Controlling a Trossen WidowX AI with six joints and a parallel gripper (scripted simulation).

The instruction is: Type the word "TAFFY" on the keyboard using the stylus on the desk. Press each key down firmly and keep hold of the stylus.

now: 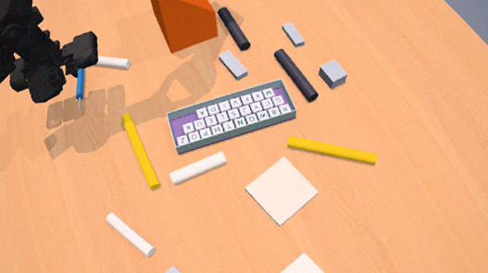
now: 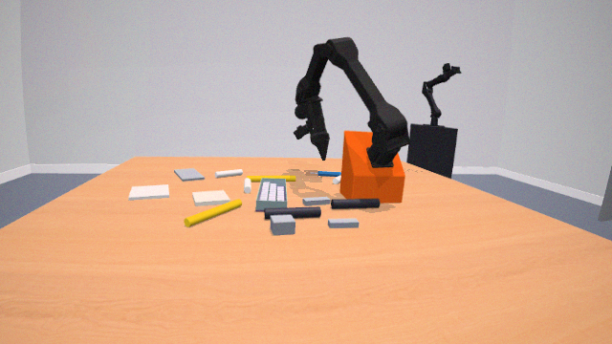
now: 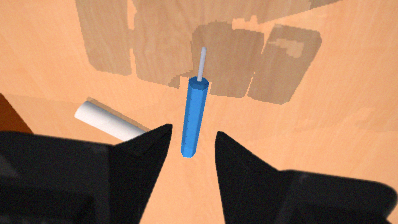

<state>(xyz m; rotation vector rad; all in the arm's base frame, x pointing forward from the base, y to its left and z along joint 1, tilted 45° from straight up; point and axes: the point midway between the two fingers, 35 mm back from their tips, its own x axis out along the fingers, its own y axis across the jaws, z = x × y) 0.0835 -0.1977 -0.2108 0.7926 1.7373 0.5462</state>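
Observation:
The blue stylus point(image 1: 80, 83) point(image 2: 329, 174) point(image 3: 193, 117) with a thin grey tip lies on the desk, left of the orange base in the top view. My gripper point(image 1: 66, 69) point(image 2: 324, 159) point(image 3: 194, 133) points down above it, partly open and empty. In the wrist view the rear part of the stylus shows between the two fingertips, with gaps on both sides, its tip pointing away. In the top view the gripper hides the stylus's rear end. The keyboard point(image 1: 236, 133) point(image 2: 272, 205) is a grey tray with white lettered keys, mid-desk; its letters appear upside down in the top view.
A white cylinder point(image 1: 114, 62) point(image 3: 112, 121) lies close beside the stylus. A yellow rod point(image 1: 140, 151) lies between stylus and keyboard. The orange base point(image 1: 190, 26) point(image 2: 356, 167) stands nearby. Black cylinders point(image 1: 296, 75), grey blocks point(image 1: 332, 73) and another yellow rod point(image 1: 332, 150) lie around the keyboard.

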